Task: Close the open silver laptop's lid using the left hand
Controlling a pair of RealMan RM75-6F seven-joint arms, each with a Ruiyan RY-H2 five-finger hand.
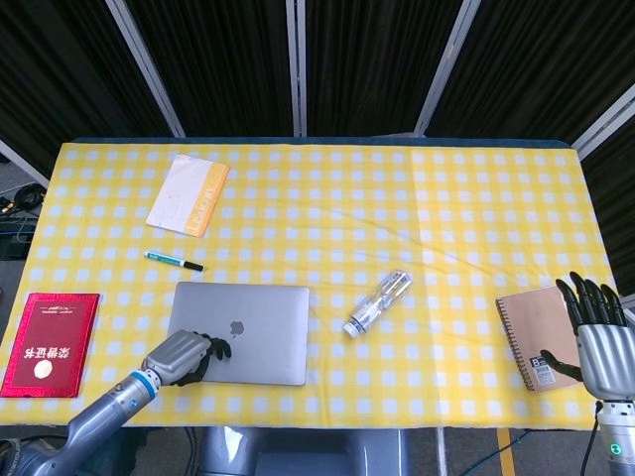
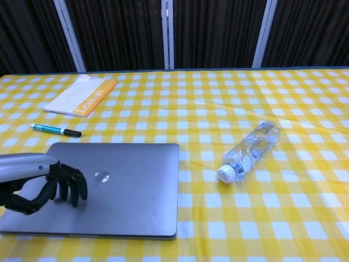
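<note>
Laptop, silver, lies shut and flat at the near left of the checked table. Left hand presses curled fingertips on its lid, grasping nothing. Right hand hangs spread and released beside a notebook at near right. A water bottle lies right of the laptop, a pen beyond it.

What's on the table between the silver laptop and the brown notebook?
A clear plastic water bottle lies on its side between the closed silver laptop and the brown spiral notebook, as the head view shows.
</note>
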